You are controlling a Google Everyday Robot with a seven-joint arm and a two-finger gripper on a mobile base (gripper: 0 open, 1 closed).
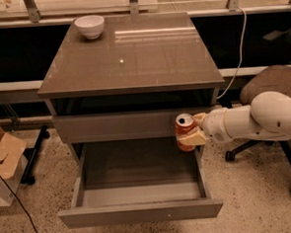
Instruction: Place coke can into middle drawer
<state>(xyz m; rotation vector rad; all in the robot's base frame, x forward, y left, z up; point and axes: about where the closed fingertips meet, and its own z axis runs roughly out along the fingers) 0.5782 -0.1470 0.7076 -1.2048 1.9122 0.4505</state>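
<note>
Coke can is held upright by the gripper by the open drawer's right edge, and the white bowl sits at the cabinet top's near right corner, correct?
No: the camera view shows the white bowl at the far left corner of the cabinet top. The gripper does hold the coke can upright by the right edge of the open middle drawer.
</note>
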